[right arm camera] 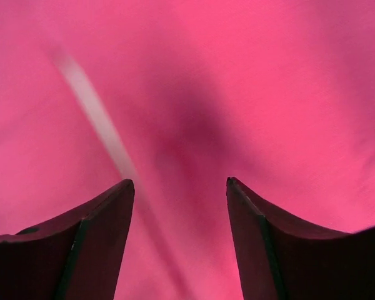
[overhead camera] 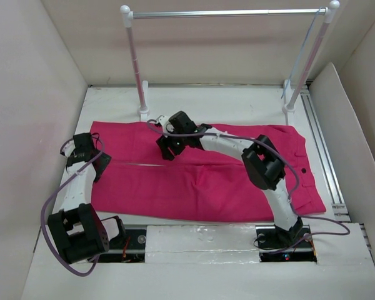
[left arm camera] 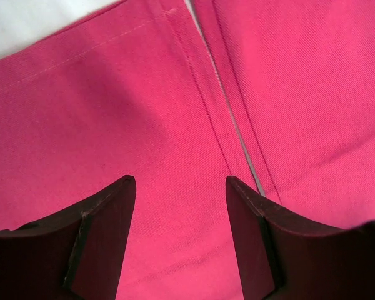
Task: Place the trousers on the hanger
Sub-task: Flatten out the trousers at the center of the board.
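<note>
Gaping over trousers (overhead camera: 194, 181): left fingers (left arm camera: 106, 244) near edge; right fingers (right arm camera: 281, 244) mid-cloth.

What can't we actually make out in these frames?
- Thin pale wire hanger: top view, only a faint line beside the white rack post; too slender to show its shape.
- Pale streak: right wrist view, blurred; cannot identify.
- Magenta cloth trousers: top view, middle hidden by the right arm.
</note>
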You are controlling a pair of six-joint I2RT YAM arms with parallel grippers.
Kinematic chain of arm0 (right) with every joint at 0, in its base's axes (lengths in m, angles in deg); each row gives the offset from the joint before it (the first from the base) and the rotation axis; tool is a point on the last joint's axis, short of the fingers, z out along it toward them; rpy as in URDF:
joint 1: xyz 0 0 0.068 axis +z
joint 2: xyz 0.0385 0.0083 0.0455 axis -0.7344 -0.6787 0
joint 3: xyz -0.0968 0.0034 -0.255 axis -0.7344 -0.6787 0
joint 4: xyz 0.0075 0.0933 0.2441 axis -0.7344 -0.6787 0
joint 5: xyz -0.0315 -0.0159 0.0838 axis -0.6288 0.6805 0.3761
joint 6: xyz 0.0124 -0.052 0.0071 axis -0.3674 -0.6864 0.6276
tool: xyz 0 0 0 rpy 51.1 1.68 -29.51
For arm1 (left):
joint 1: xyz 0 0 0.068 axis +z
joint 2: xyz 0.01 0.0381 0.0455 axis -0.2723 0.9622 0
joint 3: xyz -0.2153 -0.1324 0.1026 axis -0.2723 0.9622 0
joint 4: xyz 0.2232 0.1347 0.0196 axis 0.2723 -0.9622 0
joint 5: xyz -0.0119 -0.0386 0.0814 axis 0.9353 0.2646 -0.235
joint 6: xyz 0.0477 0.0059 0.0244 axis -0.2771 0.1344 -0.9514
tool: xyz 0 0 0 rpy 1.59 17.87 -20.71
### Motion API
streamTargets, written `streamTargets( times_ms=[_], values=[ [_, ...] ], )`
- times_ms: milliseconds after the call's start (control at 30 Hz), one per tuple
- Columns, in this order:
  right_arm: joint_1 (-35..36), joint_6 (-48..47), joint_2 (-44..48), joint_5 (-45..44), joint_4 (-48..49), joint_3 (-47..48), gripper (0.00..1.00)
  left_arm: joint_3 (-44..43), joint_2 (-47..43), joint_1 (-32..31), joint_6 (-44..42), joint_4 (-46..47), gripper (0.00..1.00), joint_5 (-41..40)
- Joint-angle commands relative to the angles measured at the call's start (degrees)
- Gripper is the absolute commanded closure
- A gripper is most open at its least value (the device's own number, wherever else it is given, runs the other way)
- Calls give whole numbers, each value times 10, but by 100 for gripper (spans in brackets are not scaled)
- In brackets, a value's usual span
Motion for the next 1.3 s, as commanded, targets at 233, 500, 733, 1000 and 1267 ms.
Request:
streamTargets(
  times_ms=[233, 500, 733, 1000, 1267],
  values=[
    [28, 5, 351, 94, 82, -287, 68, -13, 22, 39, 59, -67, 46, -26],
    [18, 8, 512, -32, 45, -446, 100, 11, 112, 24, 95, 45, 54, 67],
    [-189, 7, 605, -52, 10, -567, 100, -26, 194, 35, 74, 71, 55, 42],
    [-510, -34, 601, -24, -41, -493, 35, -117, 324, 35, 43, 52, 55, -12],
    [-725, 58, 408, 82, 65, -425, 24, -123, 219, 35, 25, 65, 54, 59]
  ],
)
